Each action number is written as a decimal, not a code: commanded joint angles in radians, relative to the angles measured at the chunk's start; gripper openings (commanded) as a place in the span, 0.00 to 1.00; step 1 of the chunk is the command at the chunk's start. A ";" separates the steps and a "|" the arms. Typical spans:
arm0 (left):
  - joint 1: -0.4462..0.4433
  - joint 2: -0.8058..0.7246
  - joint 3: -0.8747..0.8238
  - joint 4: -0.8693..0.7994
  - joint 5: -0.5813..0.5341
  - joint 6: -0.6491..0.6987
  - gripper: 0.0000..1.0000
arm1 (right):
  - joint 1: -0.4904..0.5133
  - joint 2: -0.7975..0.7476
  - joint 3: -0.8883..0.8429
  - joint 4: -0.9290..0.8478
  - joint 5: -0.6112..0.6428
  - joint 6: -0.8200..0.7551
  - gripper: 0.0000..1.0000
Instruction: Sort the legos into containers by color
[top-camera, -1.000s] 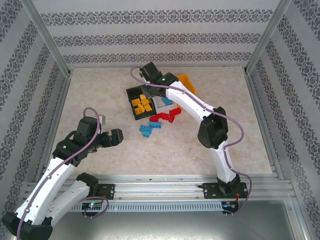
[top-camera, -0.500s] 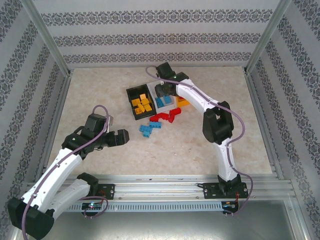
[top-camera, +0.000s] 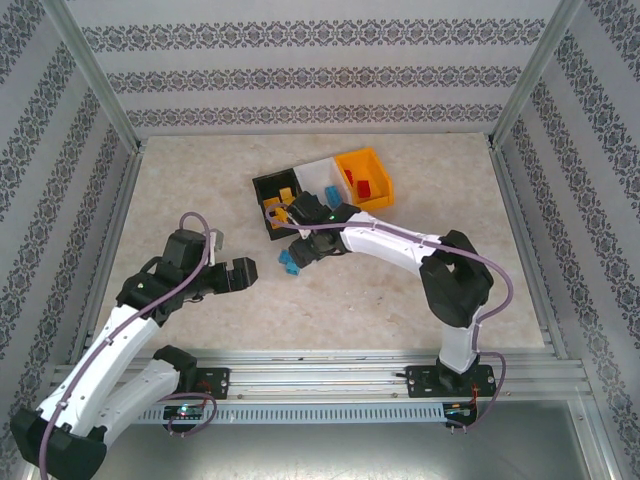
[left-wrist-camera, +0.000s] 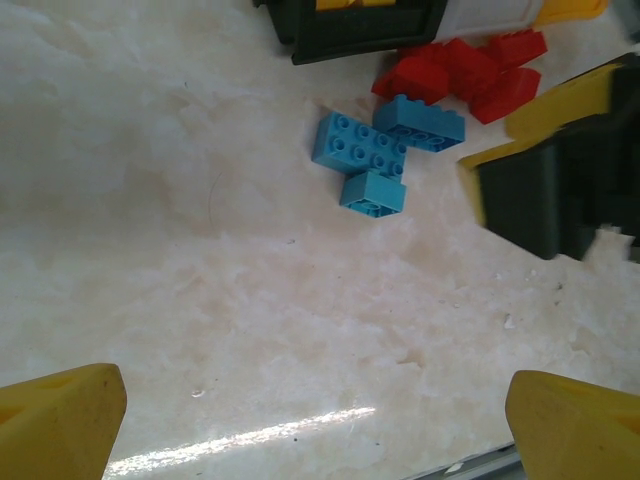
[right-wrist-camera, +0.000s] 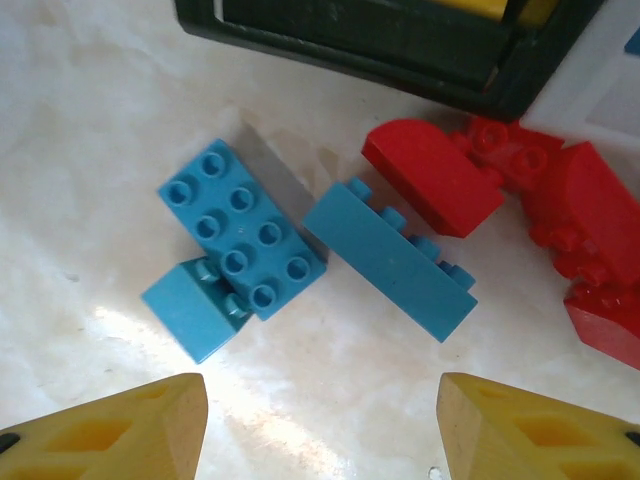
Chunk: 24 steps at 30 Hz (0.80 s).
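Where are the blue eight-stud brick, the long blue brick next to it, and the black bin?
blue eight-stud brick (right-wrist-camera: 243, 232), right wrist view, on its studded top.
long blue brick (right-wrist-camera: 388, 264), right wrist view, on its smooth face.
black bin (right-wrist-camera: 370, 45), right wrist view, on its near wall.

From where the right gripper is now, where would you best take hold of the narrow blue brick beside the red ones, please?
Probably from straight above with the right gripper, pinching the narrow blue brick across its width near the end clear of the red curved brick. It lies on its side, studs toward red, with bare table along the opposite face.
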 joint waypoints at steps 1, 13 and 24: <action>0.015 -0.033 0.016 -0.016 0.020 -0.026 0.98 | -0.001 0.029 0.003 -0.004 0.087 -0.013 0.62; 0.015 -0.041 0.014 -0.029 0.009 -0.028 0.98 | -0.097 0.158 0.038 0.048 0.006 -0.080 0.60; 0.014 -0.021 0.023 -0.035 0.001 -0.019 0.98 | -0.099 0.256 0.115 0.074 -0.064 -0.110 0.58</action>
